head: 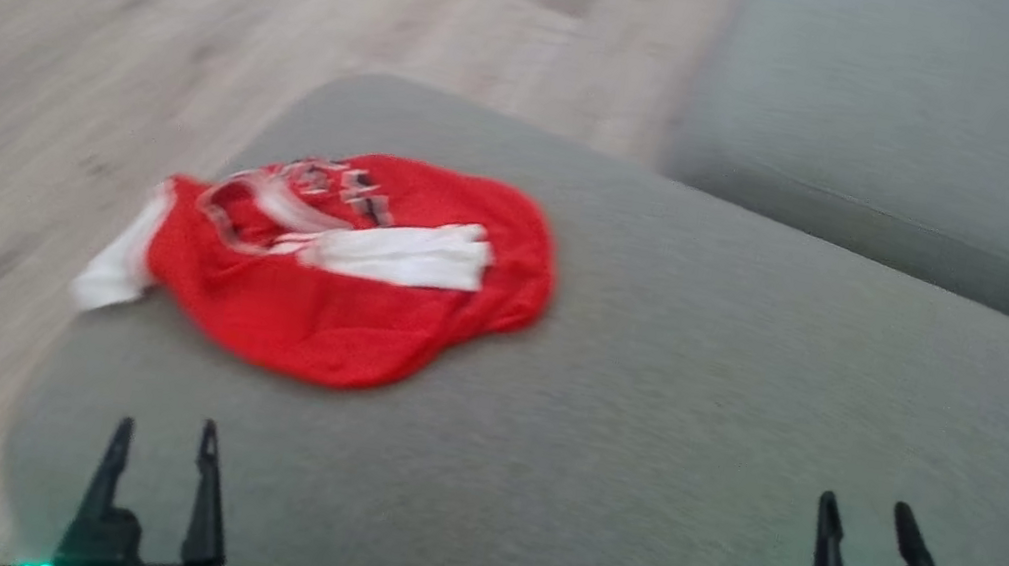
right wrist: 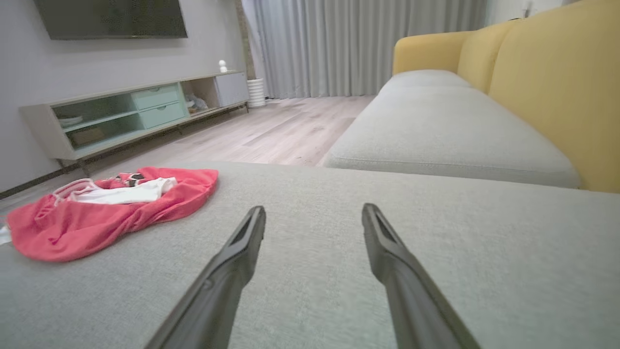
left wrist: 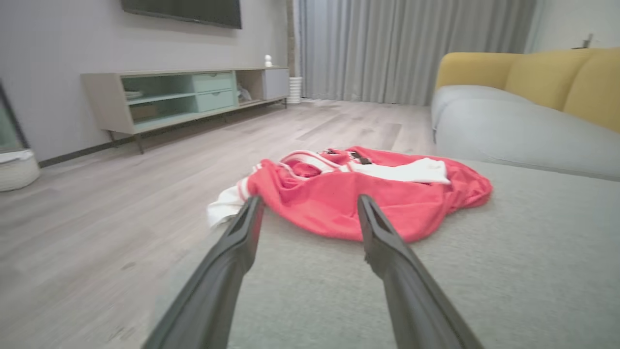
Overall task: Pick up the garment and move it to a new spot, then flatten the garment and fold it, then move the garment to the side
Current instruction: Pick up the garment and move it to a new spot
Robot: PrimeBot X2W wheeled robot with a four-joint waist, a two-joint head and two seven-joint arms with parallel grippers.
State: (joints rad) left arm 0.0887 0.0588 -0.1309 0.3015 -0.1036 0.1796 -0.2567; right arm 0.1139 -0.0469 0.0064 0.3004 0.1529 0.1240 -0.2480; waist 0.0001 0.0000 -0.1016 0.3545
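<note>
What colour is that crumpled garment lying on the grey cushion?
The garment is red with white sleeves and trim. It shows best in the left wrist view.

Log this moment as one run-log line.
stage: pre-grasp | garment: crumpled on sofa, near left edge, untouched | left jaws: open, empty | right jaws: open, empty

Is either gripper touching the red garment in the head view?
No: the left gripper and the right gripper both sit short of the garment, with bare grey cushion between them and it.
</note>
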